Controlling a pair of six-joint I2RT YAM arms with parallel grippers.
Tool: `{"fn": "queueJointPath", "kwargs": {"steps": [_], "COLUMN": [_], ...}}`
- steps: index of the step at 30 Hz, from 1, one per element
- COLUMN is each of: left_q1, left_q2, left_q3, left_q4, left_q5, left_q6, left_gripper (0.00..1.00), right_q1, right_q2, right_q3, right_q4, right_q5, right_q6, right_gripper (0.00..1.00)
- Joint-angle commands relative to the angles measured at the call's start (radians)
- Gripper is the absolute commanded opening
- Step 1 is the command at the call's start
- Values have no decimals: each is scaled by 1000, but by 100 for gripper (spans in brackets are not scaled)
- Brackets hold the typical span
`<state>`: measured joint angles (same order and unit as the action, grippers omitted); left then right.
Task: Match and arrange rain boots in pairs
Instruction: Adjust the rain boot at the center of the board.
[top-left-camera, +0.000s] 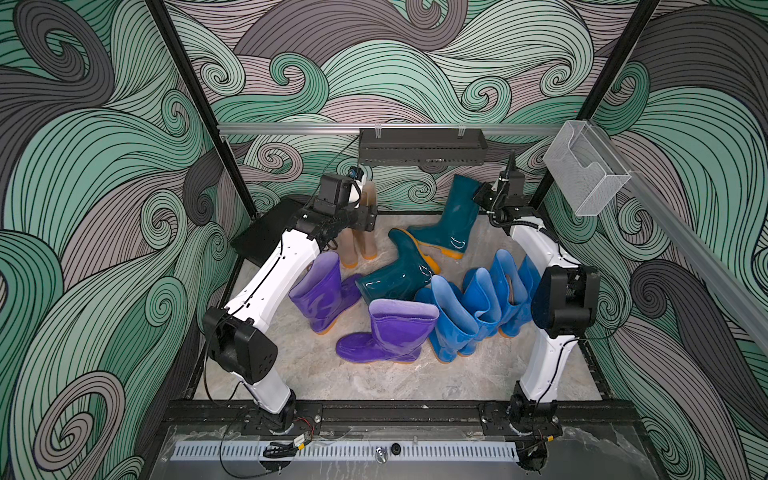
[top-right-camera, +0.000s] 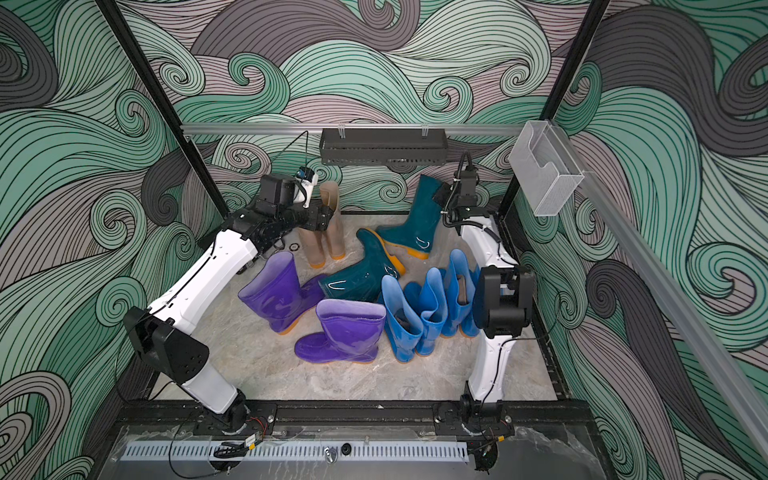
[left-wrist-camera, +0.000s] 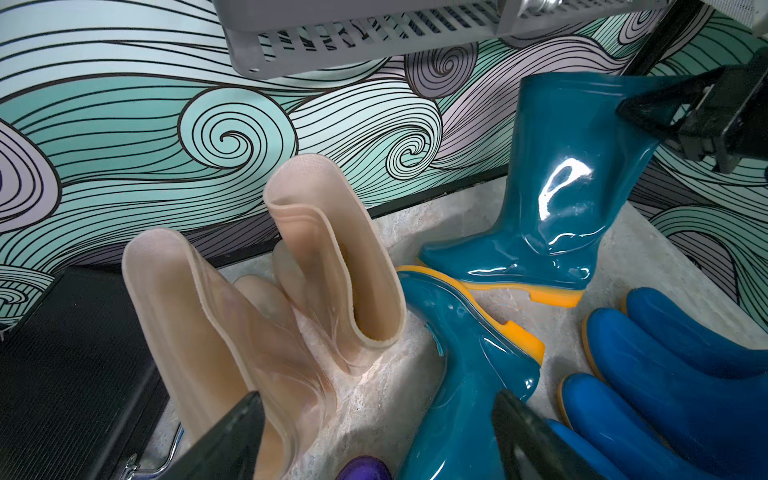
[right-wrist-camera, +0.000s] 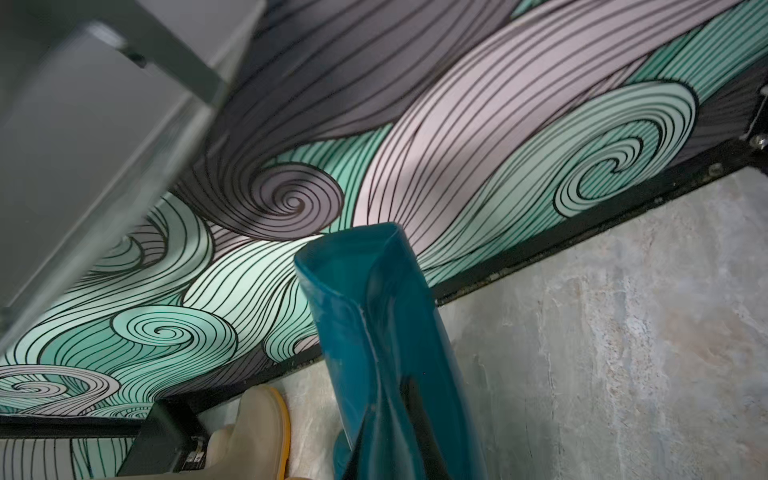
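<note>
Two teal boots need pairing: my right tool (left-wrist-camera: 640, 109) clamps the cuff of the upright teal boot (top-left-camera: 459, 216), far right; my left tool (left-wrist-camera: 376, 409) hangs open over the beige pair (left-wrist-camera: 345, 266). Next, I'd stand the toppled teal boot (top-left-camera: 395, 276) beside it.

glossy, smooth rubber rain boots (left-wrist-camera: 569, 187); matt stone-look table (top-left-camera: 353, 386); finely textured black case (left-wrist-camera: 62, 353).

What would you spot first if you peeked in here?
The swirly green and grey wave walls all around grab the eye first. Then, crowded on the marbled floor, four shiny blue boots bunch by the right arm, with two purple boots nearby. At the back, the right end effector pinches the top of an upright teal boot.
</note>
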<state>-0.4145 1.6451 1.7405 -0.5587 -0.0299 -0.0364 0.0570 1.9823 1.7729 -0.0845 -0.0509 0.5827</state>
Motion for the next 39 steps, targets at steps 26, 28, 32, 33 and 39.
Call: {"fn": "queueJointPath", "kwargs": {"steps": [26,28,32,33,39], "left_q1": [30,32,35,37,45], "left_q2": [-54,-55,-59,-61,-72], "left_q3": [-93,-97,-105,-107,-129], "left_q4": [79,79,79,81,103], "left_q5": [-20,-20,-25,-28,-38], "left_q6": [18,18,26,29,37], "left_gripper": [87,87,87,87,87], "right_q1": [17,9,-6,-9,-19], "right_q2": [102,109,117,119,93], "right_q3": [285,282,273,273,216], "right_q4": [247,264,287,290,294], "right_q5": [145,142,123,116,109], "right_q6": [-162,-163,-139,-135,-168], "right_gripper": [0,0,0,0,0]}}
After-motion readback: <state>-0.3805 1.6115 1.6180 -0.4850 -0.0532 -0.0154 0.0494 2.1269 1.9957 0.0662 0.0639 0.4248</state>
